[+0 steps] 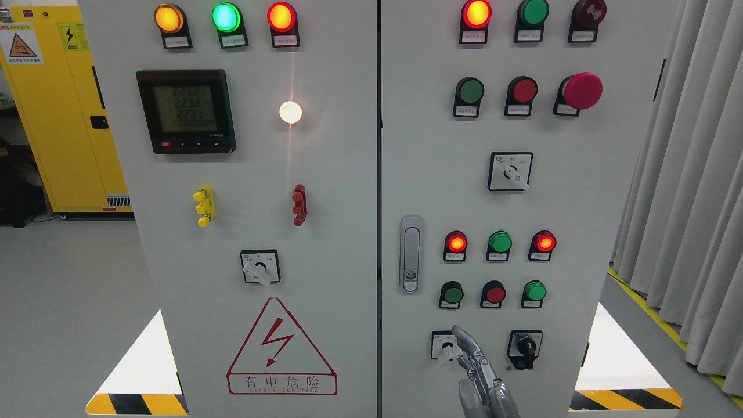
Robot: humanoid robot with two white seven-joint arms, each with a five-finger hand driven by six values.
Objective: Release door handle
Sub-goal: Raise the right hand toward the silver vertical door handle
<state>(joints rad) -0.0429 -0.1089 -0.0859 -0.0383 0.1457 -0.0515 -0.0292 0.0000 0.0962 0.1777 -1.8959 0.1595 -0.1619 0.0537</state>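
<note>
- While my right hand (484, 377) rises from the bottom edge, one finger points up-left; others curled, gripping nothing.
- Door handle (411, 254) stands up-left of my fingers (467, 342), apart.

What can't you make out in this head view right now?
- Hand: wrist and arm cut off by the bottom edge.
- Door handle: no hand on it; latch state unreadable.
- Button labels: print too small.
- Meter: digits blurred.
</note>
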